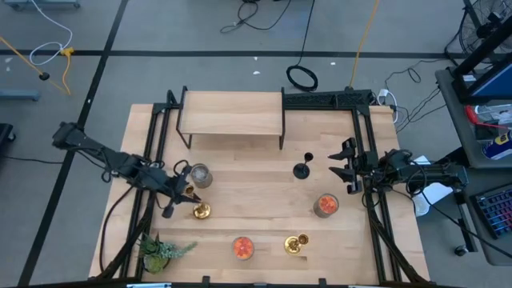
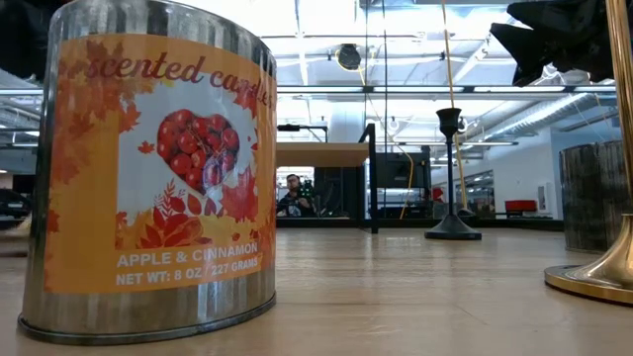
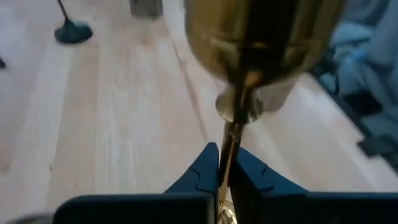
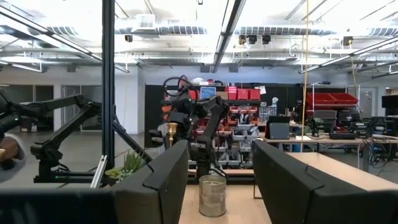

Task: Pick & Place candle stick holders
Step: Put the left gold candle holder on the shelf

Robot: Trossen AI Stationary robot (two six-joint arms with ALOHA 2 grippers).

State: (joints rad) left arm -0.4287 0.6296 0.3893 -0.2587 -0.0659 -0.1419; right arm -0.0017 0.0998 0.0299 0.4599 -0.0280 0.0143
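Left pincer (image 3: 227, 174) clamps gold candlestick (image 3: 233, 143) stem, base visible; right pincer (image 4: 221, 171) part open, empty.

Left arm stretched in from the table's left edge, elbow out wide, forearm angled toward the middle. Left gripper (image 1: 186, 194) low over the board, fingers (image 3: 202, 171) pinched tight on the thin stem of a gold candlestick (image 3: 239, 93). Right arm folded back at the right edge, parked by the frame. Right gripper (image 1: 350, 170) held level, pointing across the table, fingers (image 4: 163, 180) part open, nothing between them
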